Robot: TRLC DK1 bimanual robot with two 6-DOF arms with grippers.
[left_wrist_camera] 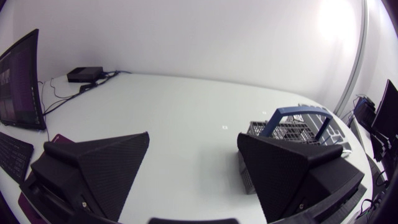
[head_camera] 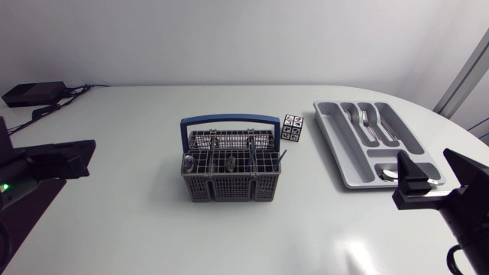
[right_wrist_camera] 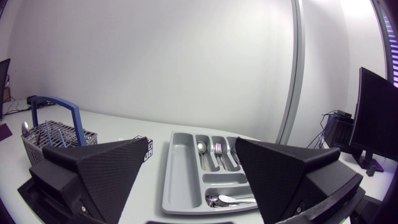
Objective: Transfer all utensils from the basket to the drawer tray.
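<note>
While the left arm [head_camera: 46, 162] and right arm [head_camera: 451, 192] rest well apart, both jaws stand released, empty.

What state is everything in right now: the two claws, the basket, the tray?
Left gripper, open, empty.
Right gripper, open, empty.
Basket, upright, handle raised, utensils inside.
Drawer tray, lying flat, partly filled with forks and spoons.

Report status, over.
Left gripper and right gripper open, empty. Basket holds utensils; tray partly filled. Small cube between basket and tray.
</note>
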